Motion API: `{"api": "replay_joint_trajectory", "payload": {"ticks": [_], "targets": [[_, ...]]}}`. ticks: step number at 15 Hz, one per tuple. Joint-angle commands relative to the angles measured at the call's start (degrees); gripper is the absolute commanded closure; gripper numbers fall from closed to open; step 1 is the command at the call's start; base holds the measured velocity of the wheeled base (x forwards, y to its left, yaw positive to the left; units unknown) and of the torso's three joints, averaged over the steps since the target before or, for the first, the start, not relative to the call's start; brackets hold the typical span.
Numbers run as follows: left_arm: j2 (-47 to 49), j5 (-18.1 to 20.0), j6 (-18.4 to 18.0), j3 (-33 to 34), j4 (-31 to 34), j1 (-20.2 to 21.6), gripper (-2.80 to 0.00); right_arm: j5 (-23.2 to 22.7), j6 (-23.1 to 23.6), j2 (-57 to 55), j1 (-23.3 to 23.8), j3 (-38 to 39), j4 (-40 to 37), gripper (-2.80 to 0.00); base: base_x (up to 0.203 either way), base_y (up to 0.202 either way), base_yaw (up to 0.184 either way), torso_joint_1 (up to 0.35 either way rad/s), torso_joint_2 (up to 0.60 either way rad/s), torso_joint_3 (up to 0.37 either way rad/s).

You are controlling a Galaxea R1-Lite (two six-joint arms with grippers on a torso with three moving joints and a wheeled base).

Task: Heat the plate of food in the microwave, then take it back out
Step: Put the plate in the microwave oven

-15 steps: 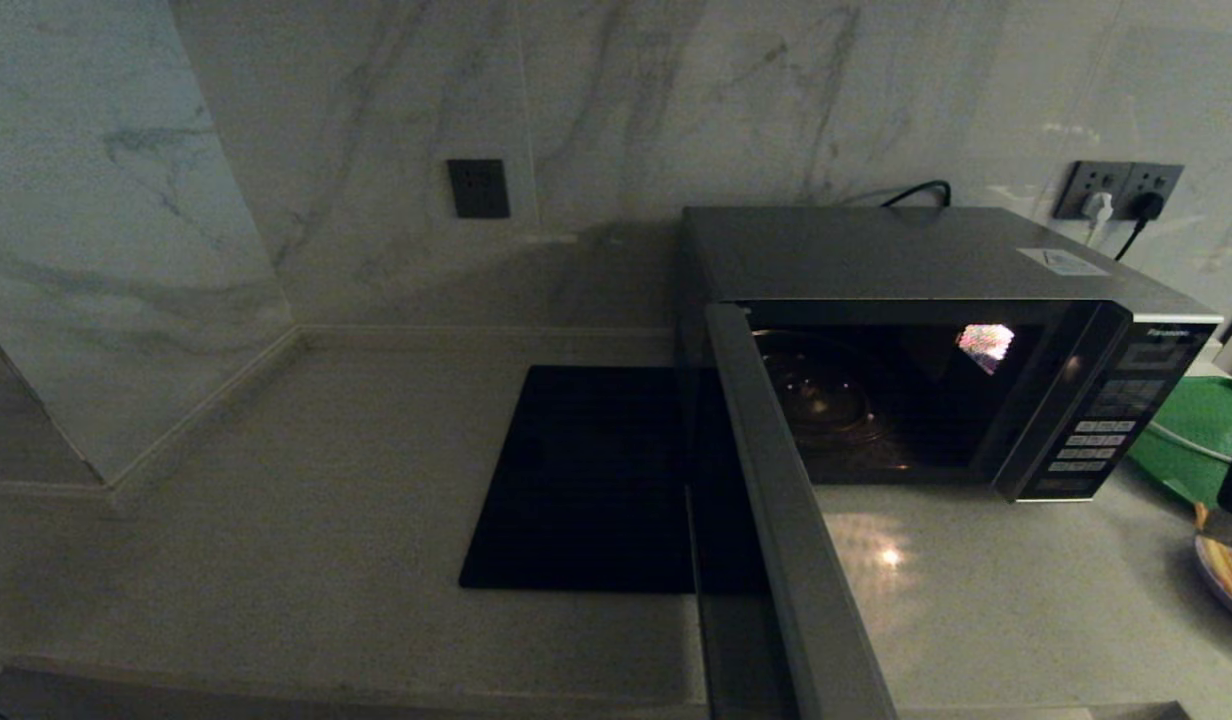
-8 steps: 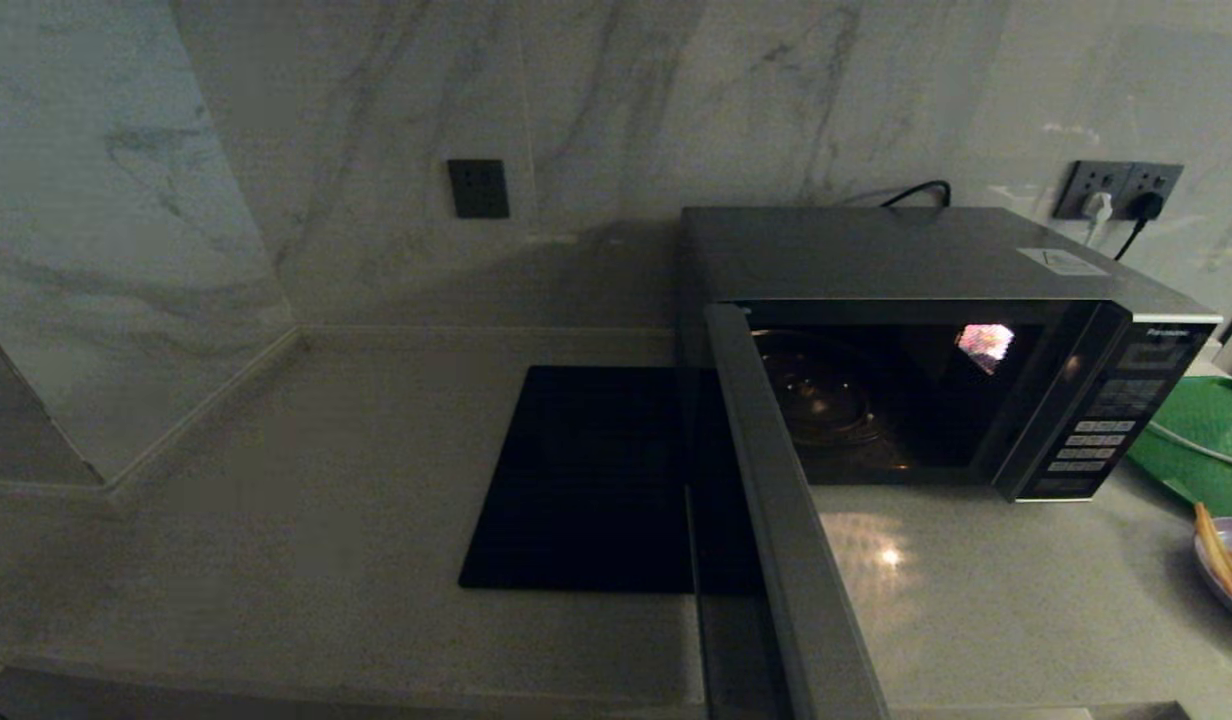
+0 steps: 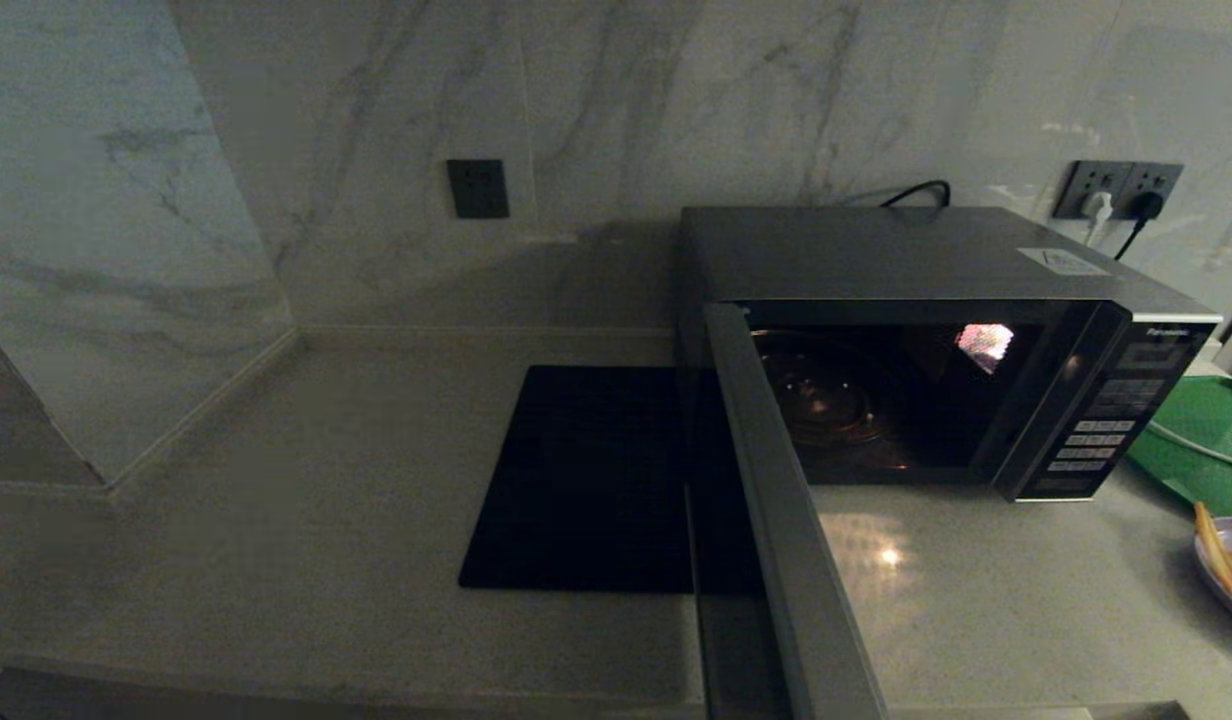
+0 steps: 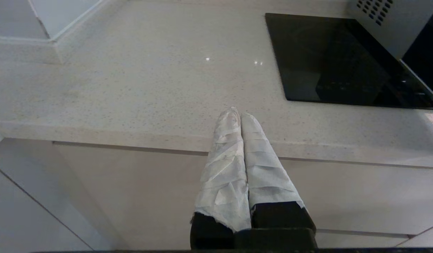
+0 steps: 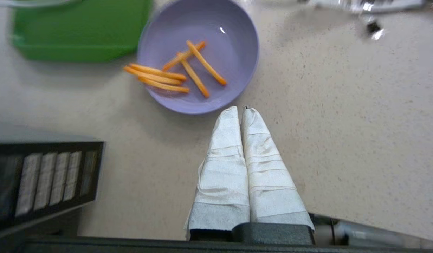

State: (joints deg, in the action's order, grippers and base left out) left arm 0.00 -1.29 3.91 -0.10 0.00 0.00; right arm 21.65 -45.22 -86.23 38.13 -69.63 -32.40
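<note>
Just beyond your right tool (image 5: 241, 109) — its wrapped fingers pressed together, holding nothing — the plate of food (image 5: 198, 56) sits on the surface (image 5: 343, 123), its near rim close under the tips. Past the plate lies the green tray (image 5: 79, 31). Off to the tool's side stands the microwave (image 3: 936, 300), door (image 3: 776, 520) swung wide. Your left tool (image 4: 239, 114) hangs at the surface edge, closed and empty, with the black mat (image 4: 325, 59) beyond it.

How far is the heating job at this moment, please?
Done: the microwave door stands open, cavity without a plate. In hand: the right end effector, fingers together, sits near the plate of food on the counter. The left end effector is parked. Left: loading, heating, removal.
</note>
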Motion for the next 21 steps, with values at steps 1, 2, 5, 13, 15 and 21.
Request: {"api": "replay_joint_trajectory", "payload": {"ticks": [1,2,5,13,15,21], "targets": [[0.0,0.0,0.0,0.0,0.0,0.0,0.00,-7.5,1.8,-7.6,4.7,-3.9,-0.1,0.00,0.000,0.000,0.000,0.000,0.00,0.000],[0.0,0.0,0.0,0.0,0.0,0.0,0.00,-12.9,2.7,-9.0,6.4,-6.3,-0.5,0.00,0.000,0.000,0.000,0.000,0.00,0.000],[0.0,0.0,0.0,0.0,0.0,0.0,0.00,-26.4,7.5,-12.7,11.2,-10.6,-2.5,0.00,0.000,0.000,0.000,0.000,0.00,0.000],[0.0,0.0,0.0,0.0,0.0,0.0,0.00,-28.1,8.4,-24.4,14.0,-23.0,-7.4,-2.80,0.000,0.000,0.000,0.000,0.00,0.000],[0.0,0.0,0.0,0.0,0.0,0.0,0.00,-27.8,8.4,-26.3,14.1,-22.6,-7.4,-2.80,0.000,0.000,0.000,0.000,0.00,0.000],[0.0,0.0,0.0,0.0,0.0,0.0,0.00,-25.2,8.4,-30.6,16.3,-19.4,-7.1,-2.80,0.000,0.000,0.000,0.000,0.00,0.000]]}}
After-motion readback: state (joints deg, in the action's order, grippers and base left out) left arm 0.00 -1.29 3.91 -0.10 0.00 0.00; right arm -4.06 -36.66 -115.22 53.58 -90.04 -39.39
